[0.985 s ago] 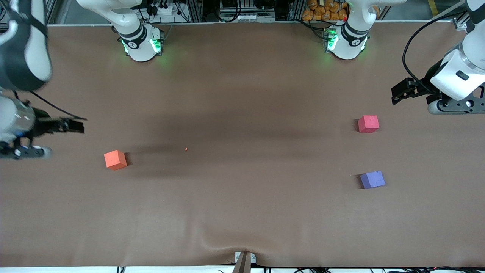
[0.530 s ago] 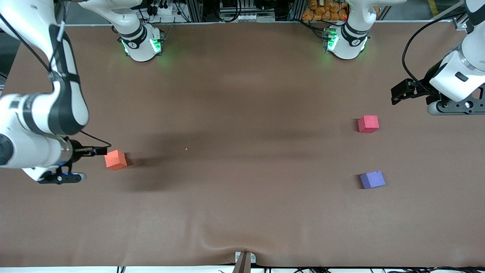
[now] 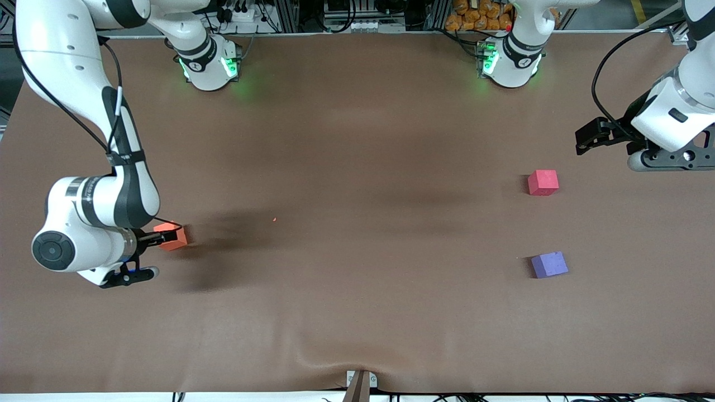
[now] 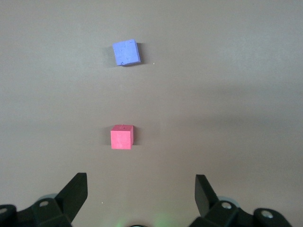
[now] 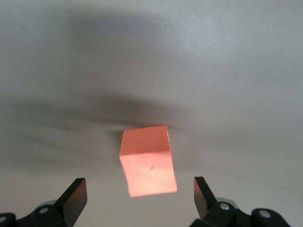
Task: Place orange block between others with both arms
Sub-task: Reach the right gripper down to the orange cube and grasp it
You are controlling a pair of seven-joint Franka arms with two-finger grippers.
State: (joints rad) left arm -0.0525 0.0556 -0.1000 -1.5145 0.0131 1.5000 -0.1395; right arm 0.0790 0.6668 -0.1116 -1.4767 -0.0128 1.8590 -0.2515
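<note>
Orange block [image 3: 174, 236] lies toward the right arm's end of the table, the right gripper [image 3: 157, 237] over it. Left gripper [image 3: 586, 139] waits, over the table near the pinkish-red cube [image 3: 543, 182]; the purple cube [image 3: 549, 264] lies nearer the camera. Left wrist view: spread jaws, nothing held. Right wrist view: jaws wide, block [image 5: 147, 161] between them, ungripped.

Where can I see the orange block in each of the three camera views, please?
Front view: the orange block lies on the brown table cover toward the right arm's end, partly covered by the open right gripper.
Left wrist view: not in it.
Right wrist view: low in the middle of the picture, between the fingers.
Shared landmark: the brown table cover.
</note>
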